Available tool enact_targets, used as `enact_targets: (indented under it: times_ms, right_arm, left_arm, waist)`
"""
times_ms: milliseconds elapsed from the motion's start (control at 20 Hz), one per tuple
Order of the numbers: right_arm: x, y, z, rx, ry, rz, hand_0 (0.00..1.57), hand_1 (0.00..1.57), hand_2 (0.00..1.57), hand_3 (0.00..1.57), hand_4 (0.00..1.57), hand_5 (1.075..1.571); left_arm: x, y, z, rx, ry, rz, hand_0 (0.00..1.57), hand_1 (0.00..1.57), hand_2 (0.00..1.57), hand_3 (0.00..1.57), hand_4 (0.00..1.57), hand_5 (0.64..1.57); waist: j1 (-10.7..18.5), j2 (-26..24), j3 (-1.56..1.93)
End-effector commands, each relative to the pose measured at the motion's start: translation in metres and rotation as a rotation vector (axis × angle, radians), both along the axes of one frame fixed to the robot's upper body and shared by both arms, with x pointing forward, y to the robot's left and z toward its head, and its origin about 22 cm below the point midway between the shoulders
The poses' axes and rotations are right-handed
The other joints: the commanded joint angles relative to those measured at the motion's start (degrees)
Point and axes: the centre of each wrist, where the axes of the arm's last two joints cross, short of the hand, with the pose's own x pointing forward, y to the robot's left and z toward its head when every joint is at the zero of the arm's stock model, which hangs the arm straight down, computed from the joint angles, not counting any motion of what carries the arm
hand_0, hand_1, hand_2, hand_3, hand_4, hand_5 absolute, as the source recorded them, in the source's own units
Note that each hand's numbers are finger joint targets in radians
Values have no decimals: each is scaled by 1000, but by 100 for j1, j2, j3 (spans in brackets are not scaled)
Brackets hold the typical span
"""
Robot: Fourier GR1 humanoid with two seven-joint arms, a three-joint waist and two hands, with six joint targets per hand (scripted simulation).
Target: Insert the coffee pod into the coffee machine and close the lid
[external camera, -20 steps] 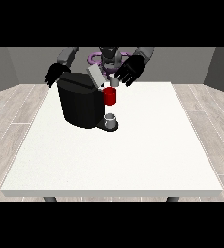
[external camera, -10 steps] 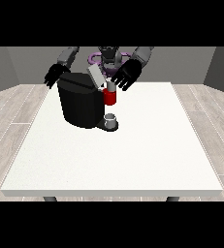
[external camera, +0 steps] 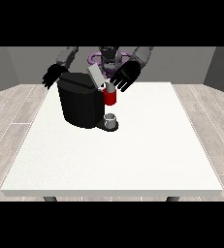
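Observation:
A black coffee machine (external camera: pixel 79 105) stands on the white table (external camera: pixel 133 155) left of centre. Its grey lid (external camera: pixel 96 76) is tilted up and open. At the machine's front is a red holder (external camera: pixel 110 98) with a small pale pod (external camera: pixel 110 88) on top of it. A grey cup (external camera: pixel 111 119) stands on the machine's base below. The hand at the view's right (external camera: pixel 125 76) hovers just above and right of the pod, fingers spread and straight, next to the lid. The hand at the view's left (external camera: pixel 53 76) hangs behind the machine's left top corner, fingers spread.
Behind the machine, at the robot's torso, a purple ring-like object (external camera: pixel 95 58) shows partly. The table's right half and front lie bare and white. A wooden floor surrounds the table.
The hand at the view's right has shifted slightly down and toward the lid. The lid still stands open. The hand at the view's left has barely moved.

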Motion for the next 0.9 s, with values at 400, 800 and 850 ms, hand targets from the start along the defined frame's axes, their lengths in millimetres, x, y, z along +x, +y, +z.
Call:
enact_targets:
  times_ms: [400,800,850]
  right_arm:
    - [-14,15,-9,7,-34,25,0,0,0,0,445,1571]
    - [3,-7,3,6,-23,-16,0,0,0,0,397,1571]
    - [4,-9,9,8,14,-21,0,0,0,0,380,1571]
  left_arm:
    - [-1,22,0,3,11,35,1236,1236,1279,1197,487,1571]
    - [1,0,-9,4,32,-3,1204,1204,1226,1089,463,1571]
    - [2,-7,-18,5,45,10,1161,1161,1195,1058,457,1571]
  waist:
    - [-222,126,-3]
    - [-3,208,0]
    - [-28,76,-1]
